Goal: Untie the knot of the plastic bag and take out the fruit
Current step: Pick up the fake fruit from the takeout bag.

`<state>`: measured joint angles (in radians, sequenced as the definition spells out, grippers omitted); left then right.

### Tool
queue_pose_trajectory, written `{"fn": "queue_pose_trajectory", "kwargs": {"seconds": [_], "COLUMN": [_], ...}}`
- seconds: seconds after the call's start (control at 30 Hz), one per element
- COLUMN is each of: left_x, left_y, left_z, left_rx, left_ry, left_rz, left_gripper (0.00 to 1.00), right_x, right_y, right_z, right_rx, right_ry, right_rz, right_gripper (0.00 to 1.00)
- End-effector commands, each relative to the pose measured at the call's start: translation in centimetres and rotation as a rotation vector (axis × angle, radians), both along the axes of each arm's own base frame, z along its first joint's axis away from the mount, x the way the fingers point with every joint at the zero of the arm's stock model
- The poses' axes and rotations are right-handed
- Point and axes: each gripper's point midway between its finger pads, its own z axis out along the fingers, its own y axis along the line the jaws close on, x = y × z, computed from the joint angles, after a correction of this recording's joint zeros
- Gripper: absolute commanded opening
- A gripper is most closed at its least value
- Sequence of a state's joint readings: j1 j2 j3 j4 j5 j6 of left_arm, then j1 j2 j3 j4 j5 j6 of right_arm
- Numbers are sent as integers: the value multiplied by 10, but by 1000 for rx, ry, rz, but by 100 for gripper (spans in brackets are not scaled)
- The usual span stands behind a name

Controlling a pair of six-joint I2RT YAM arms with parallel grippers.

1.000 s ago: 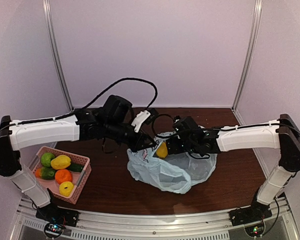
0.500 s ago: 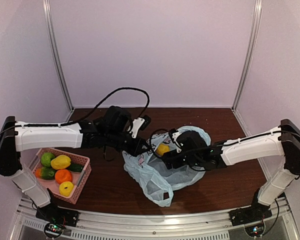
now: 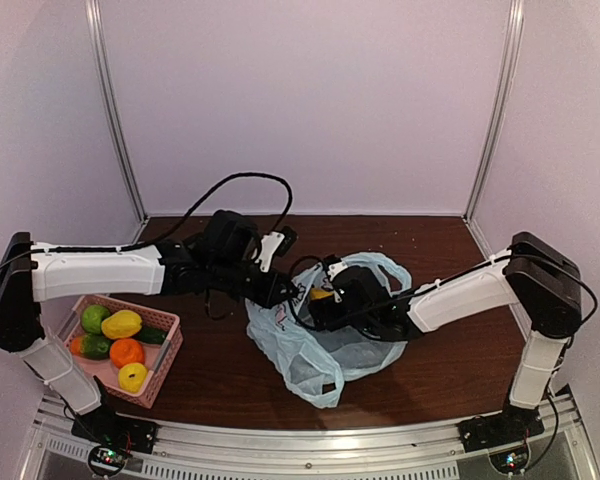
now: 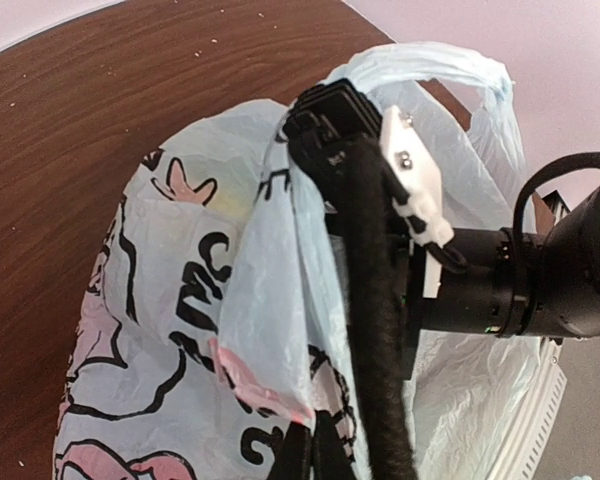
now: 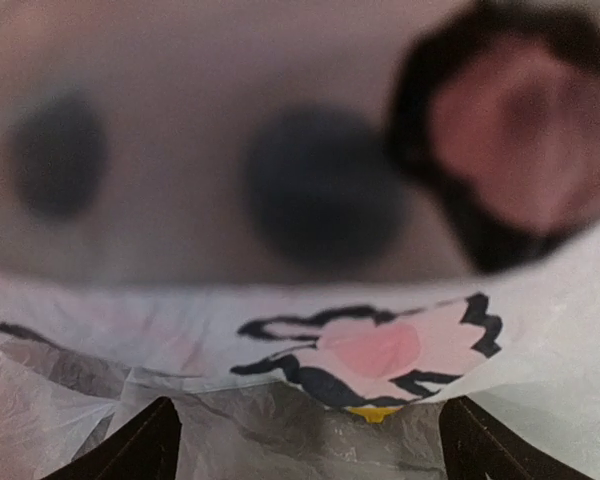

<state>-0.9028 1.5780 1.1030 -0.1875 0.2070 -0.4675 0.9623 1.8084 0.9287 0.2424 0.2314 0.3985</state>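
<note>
The pale blue plastic bag [image 3: 325, 345] with dark cartoon prints lies crumpled mid-table, its mouth gaping. My left gripper [image 4: 317, 452] is shut on a fold of its rim and holds the film up; from above it sits at the bag's left edge [image 3: 283, 292]. My right gripper [image 3: 320, 305] reaches inside the bag from the right, its fingers [image 5: 140, 445] spread wide and open, only film between them. A yellow fruit [image 3: 322, 294] peeks out at the mouth, showing as a yellow sliver [image 5: 372, 412] under a printed fold. The knot is out of view.
A pink perforated basket [image 3: 170, 350] at the front left holds a green fruit [image 3: 94, 318], yellow ones [image 3: 122, 324], an orange one [image 3: 127, 351] and a dark green one [image 3: 95, 346]. Black cables loop behind the left arm [image 3: 230, 185]. White walls enclose the table.
My right gripper has pushed leftward and deeper into the bag, and the yellow fruit is now mostly covered. The bag has shifted left and sagged toward the front. The left gripper's hold is unchanged.
</note>
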Motion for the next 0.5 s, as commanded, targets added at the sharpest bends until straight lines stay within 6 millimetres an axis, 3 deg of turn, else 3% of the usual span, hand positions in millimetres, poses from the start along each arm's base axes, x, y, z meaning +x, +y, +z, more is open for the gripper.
{"fn": "queue_pose_trajectory", "kwargs": {"seconds": [0.0,0.23,0.47], "left_x": [1,0,1], "left_y": [-4,-3,-1], "left_z": [14,11,11], "left_rx": [-55,-49,-42], "left_ry": [-12,-4,1], "left_rz": [-15,-25,-23], "left_gripper": [0,0,0], "right_x": [20,32,43], "right_y": [5,9,10], "right_z": [6,-9,-19], "right_rx": [-4,-51,-70], "right_ry": [-65,-73,-71], "right_rz": [-61,-74,-66], "right_gripper": [92,93,88]}}
